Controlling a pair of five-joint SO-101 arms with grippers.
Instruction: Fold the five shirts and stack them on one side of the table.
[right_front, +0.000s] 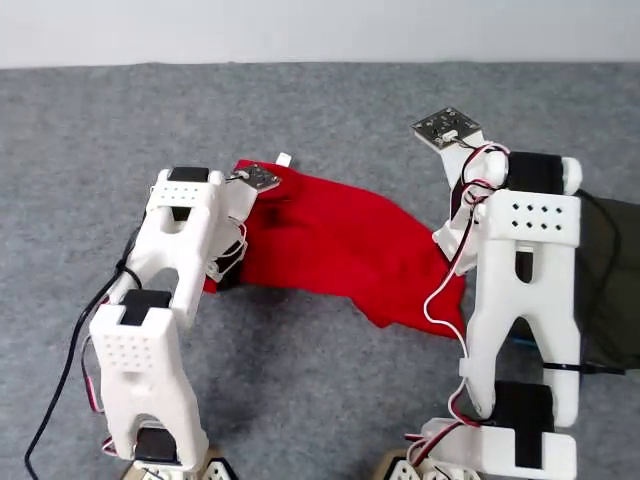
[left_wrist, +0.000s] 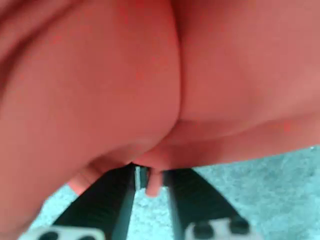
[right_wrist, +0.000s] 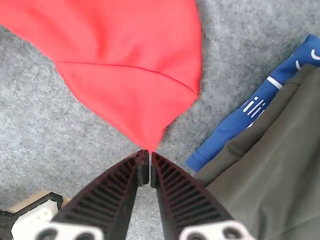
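Red shirt (right_front: 340, 245): plain, unfolded and rumpled, stretched across the middle of the grey table (right_front: 330, 400), one end bunched and the other drawn out to a pointed corner. Dark olive shirt (right_front: 610, 275): lies at the table's right side, overlapping a blue shirt (right_wrist: 240, 122) with white print. The blue shirt's edge protrudes near the red corner.

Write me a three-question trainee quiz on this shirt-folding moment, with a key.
1. True or false: the right gripper hangs open, clear of the red shirt.
2. What partly covers the blue shirt? A) the dark olive shirt B) a towel C) a box
3. Fill in: the left gripper is shut on the ___ shirt.
Key: 1 false, it pinches a corner of that shirt; 2 A; 3 red.
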